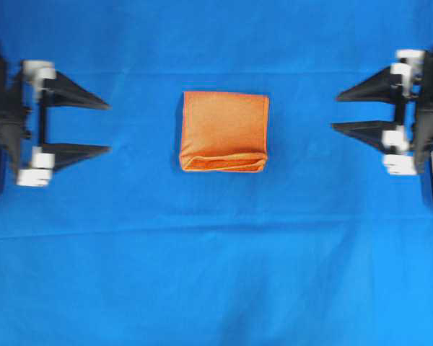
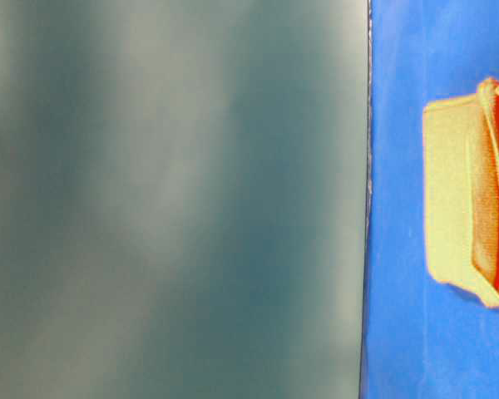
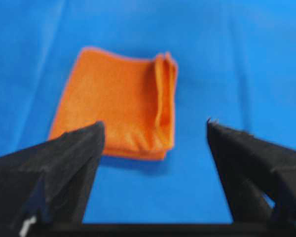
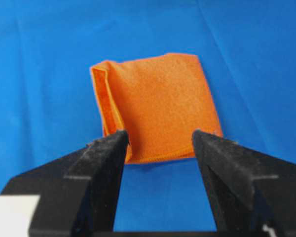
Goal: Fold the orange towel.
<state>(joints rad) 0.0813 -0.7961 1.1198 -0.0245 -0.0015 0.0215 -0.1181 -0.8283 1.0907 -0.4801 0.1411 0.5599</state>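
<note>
While the blue cloth (image 1: pixel 216 288) spreads wide, the orange towel (image 1: pixel 224 131) lies folded at its centre (layered edges toward six o'clock). Left gripper (image 1: pixel 107 128) at nine and right gripper (image 1: pixel 335 110) at three gape empty, well apart. Folding looks finished; only retreat seems needed. Wrist views reveal stacked hems.
</note>
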